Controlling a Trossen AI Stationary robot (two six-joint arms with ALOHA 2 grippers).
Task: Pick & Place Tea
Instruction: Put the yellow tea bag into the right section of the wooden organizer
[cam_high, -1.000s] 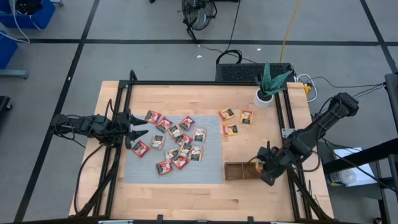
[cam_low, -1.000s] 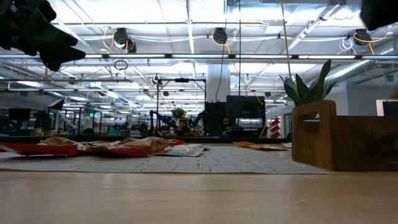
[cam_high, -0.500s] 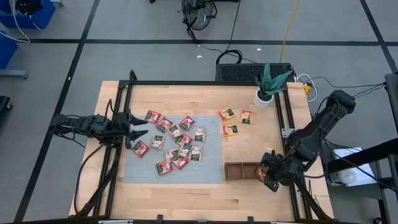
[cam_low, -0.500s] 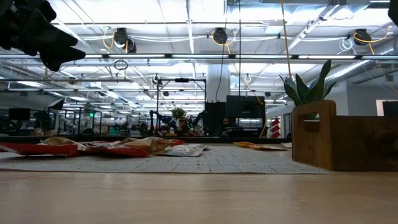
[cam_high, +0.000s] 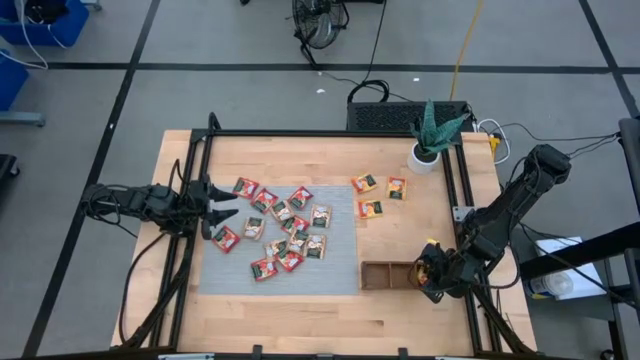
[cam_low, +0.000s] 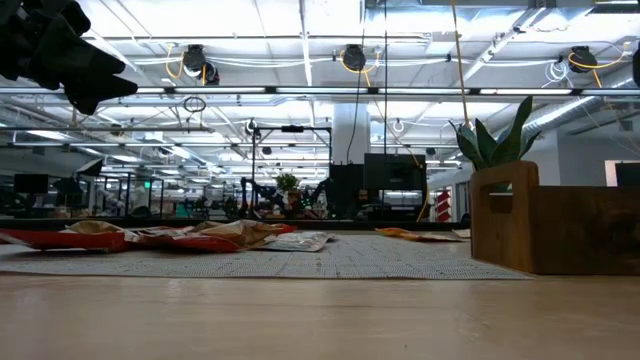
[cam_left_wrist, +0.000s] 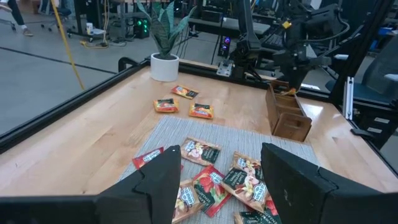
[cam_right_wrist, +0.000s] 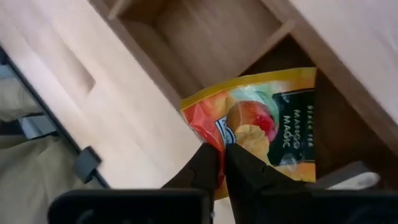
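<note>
Right claw (cam_right_wrist: 221, 163) is over the end compartment of the brown wooden tray (cam_high: 385, 274), the compartment nearest the worktop's right edge. Its two dark fingers (cam_right_wrist: 206, 167) stand almost together, pinching the lower edge of a yellow-orange tea sachet (cam_right_wrist: 261, 127). Print on the packet reads "MANGO MAGIC". The sachet hangs tilted above that compartment; I cannot tell whether its far corner touches the tray floor. In the high view the right claw (cam_high: 432, 277) sits at the tray's right end, near the front right of the worktop (cam_high: 300, 310).

Left claw (cam_high: 222, 210) hovers at the left edge of the grey mat (cam_high: 340, 270), fingers spread wide, nothing between them. From its wrist camera the two fingers (cam_left_wrist: 158, 180) frame the sachet pile (cam_left_wrist: 217, 180) on the mat.

Tea: most of the red, white and green sachets (cam_high: 285, 230) lie scattered and overlapping on the mat's left and middle part. Three yellow-orange sachets (cam_high: 378, 195) lie on bare wood just beyond the mat's far right corner, near the white potted plant (cam_high: 428, 150). In the low view the pile (cam_low: 180, 236) reads as a low heap on the mat, with the tray (cam_low: 555, 230) standing at the right.
</note>
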